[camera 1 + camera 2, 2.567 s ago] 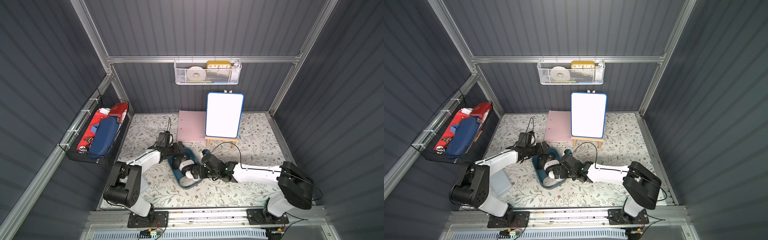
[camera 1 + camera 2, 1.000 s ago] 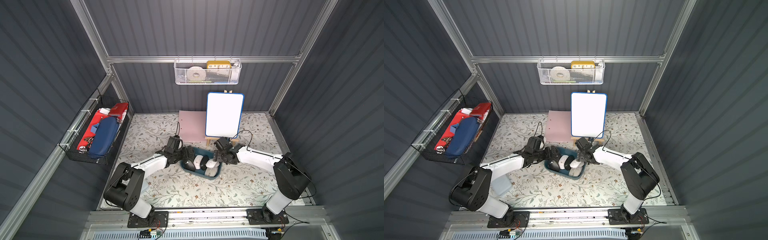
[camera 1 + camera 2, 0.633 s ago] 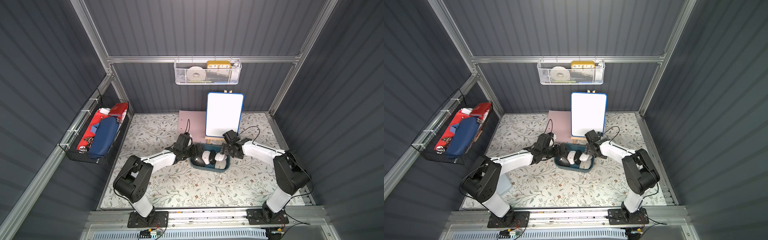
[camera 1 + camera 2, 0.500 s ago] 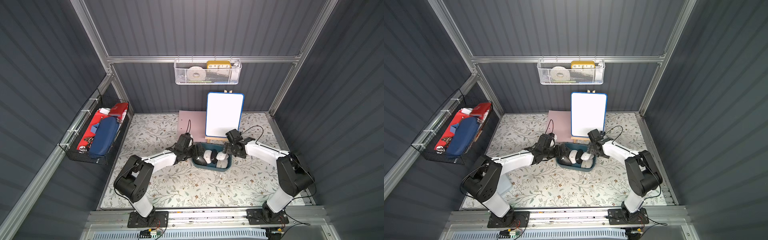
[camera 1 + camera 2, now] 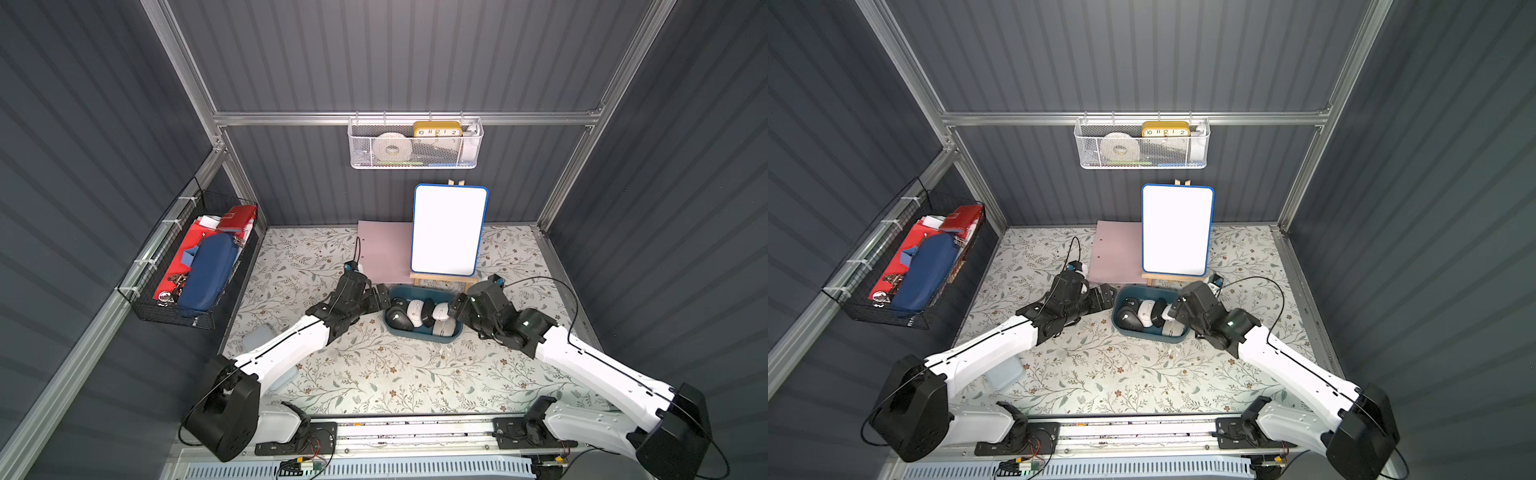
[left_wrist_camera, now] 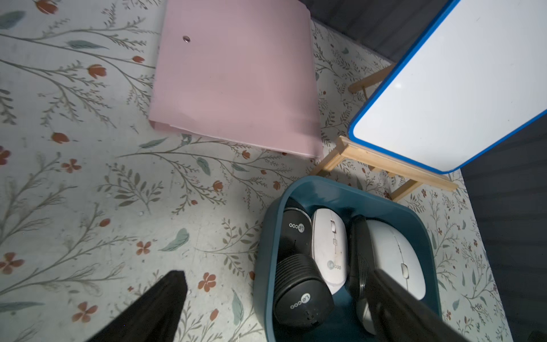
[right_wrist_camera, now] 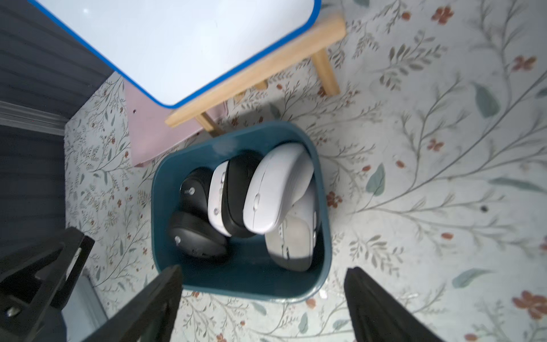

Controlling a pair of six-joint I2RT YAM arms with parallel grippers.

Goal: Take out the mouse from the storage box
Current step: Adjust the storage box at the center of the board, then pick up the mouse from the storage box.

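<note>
The storage box (image 5: pixel 420 288) (image 5: pixel 1142 287), a dark teal tub, sits on the floral mat just in front of the easel. Several black and white mice lie packed in it, among them a black mouse (image 6: pixel 299 296) and a white mouse (image 7: pixel 275 189). My left gripper (image 5: pixel 380 300) (image 6: pixel 278 299) is open and straddles the box's left wall, one finger over the mat and one over the mice. At the box's right end, my right gripper (image 5: pixel 457 308) (image 7: pixel 263 285) is open, its fingers spread wider than that end. Neither gripper holds anything.
A whiteboard on a wooden easel (image 5: pixel 449 230) stands right behind the box, beside a pink folder (image 5: pixel 384 249). A black wire basket (image 5: pixel 195 266) hangs on the left wall and a white mesh basket (image 5: pixel 415 145) on the back wall. A pale blue container (image 5: pixel 259 336) lies under the left arm.
The box slid back and to the right toward the easel, with both grippers alongside it. The right gripper then drew back slightly to the box's end; its jaws narrowed a little.
</note>
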